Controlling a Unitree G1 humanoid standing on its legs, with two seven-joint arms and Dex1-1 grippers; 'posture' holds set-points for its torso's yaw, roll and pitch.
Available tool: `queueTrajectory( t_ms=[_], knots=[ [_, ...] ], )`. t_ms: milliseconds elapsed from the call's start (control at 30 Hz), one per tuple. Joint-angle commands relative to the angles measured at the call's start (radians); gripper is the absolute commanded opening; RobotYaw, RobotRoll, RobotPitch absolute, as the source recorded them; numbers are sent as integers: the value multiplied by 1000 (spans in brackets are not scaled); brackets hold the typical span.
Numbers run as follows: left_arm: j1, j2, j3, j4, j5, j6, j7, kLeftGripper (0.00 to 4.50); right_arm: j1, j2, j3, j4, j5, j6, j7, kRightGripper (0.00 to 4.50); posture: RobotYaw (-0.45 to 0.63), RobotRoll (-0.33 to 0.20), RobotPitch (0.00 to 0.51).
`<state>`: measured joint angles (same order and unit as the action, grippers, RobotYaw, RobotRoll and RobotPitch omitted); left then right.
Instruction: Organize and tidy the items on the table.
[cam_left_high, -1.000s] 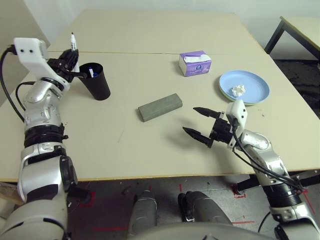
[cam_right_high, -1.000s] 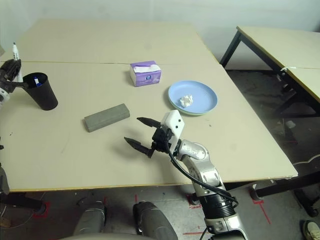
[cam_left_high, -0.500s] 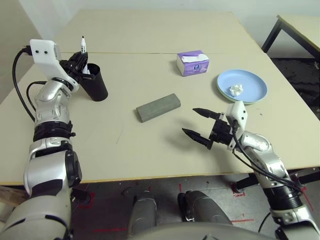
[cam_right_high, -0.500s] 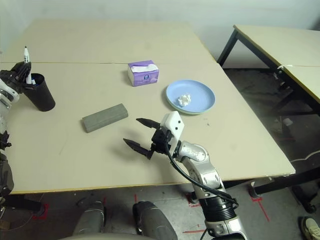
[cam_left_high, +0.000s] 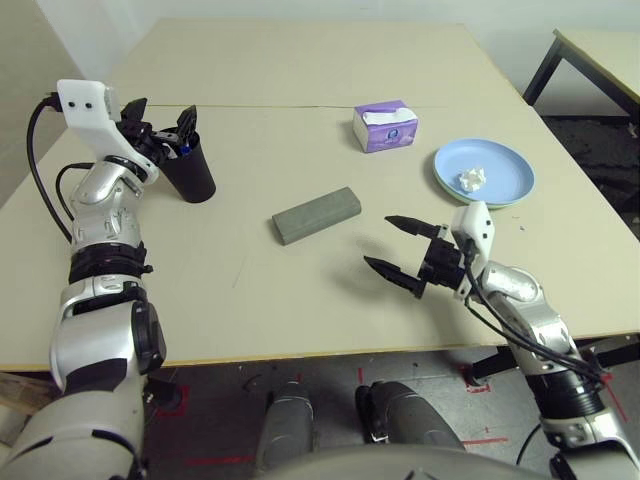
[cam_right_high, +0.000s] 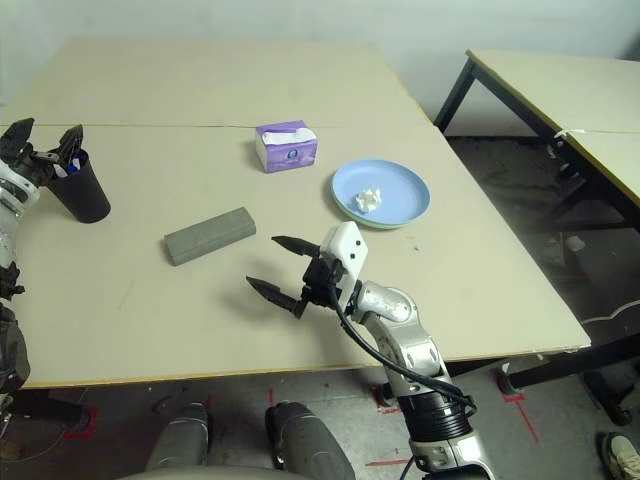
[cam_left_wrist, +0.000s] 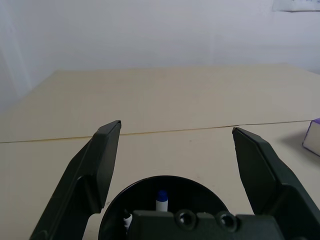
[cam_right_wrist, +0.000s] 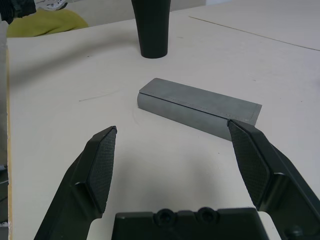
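Left wrist view is showing the left gripper (cam_left_wrist: 176, 155) standing with its two black fingers spread wide and holding nothing, poised right over the mouth of the black cup (cam_left_wrist: 117, 210); inside the cup a marker with a blue cap (cam_left_wrist: 161, 195) is standing upright, and the white end of a second marker (cam_left_wrist: 128, 219) is peeking up beside it. In the head views the same gripper (cam_left_high: 160, 114) is hovering at the cup's (cam_left_high: 192, 172) rim on the left side of the table (cam_left_high: 300, 70), just in front of the seam. The right gripper (cam_left_high: 397, 243) is hanging low over the near middle of the table, its fingers also wide apart and empty, pointing toward the grey glasses case (cam_left_high: 317, 214), which is lying flat and slantwise a little beyond the fingertips. Farther back, the purple tissue box (cam_left_high: 386, 126) is sitting near the seam, and to its right the light-blue plate (cam_left_high: 500, 165) is carrying the white crumpled paper wad (cam_left_high: 473, 179), with a sliver of a light-green plate (cam_left_high: 466, 202) edging out beneath its near rim.
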<state>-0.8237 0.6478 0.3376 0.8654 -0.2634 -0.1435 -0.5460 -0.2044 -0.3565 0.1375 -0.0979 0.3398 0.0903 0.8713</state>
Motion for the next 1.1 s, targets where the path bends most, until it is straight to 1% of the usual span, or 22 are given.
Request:
queueTrajectory(
  t_ms=[33,167,233,300,400,533,633,767,833,933,1100],
  knots=[
    [22,29,48,-69,-58,20,-34,4489,-11,-11,-22,-16,13,-3,2,4500,-71,0,121],
    [78,86,126,-148,-123,65,-33,4489,-59,-7,-117,-27,53,11,-72,4500,-67,0,119],
    [141,130,175,-172,-143,89,-24,4489,-86,-30,-194,-11,64,13,-121,4500,-65,0,119],
    [226,154,216,-213,-161,116,-18,4489,-96,-58,-270,7,69,16,-165,4500,-53,0,121],
    [392,153,268,-315,-183,139,-21,4489,-80,-108,-409,62,65,11,-257,4500,-44,0,120],
    [542,100,301,-435,-210,183,15,4489,-20,-132,-515,154,28,-23,-354,4500,-44,0,116],
    [613,45,291,-504,-236,211,3,4489,8,-124,-554,213,0,-54,-424,4500,-47,0,114],
    [680,11,252,-542,-212,207,-28,4489,21,-104,-578,281,3,-68,-479,4500,-53,0,116],
    [699,14,241,-528,-192,199,-28,4489,43,-100,-566,320,-13,-91,-480,4500,-46,0,120],
    [702,40,231,-486,-160,190,-25,4489,55,-86,-551,340,-18,-110,-485,4500,-37,0,130],
    [720,72,256,-465,-148,193,-15,4489,47,-63,-528,344,-29,-126,-493,4500,-25,0,149]
  ],
)
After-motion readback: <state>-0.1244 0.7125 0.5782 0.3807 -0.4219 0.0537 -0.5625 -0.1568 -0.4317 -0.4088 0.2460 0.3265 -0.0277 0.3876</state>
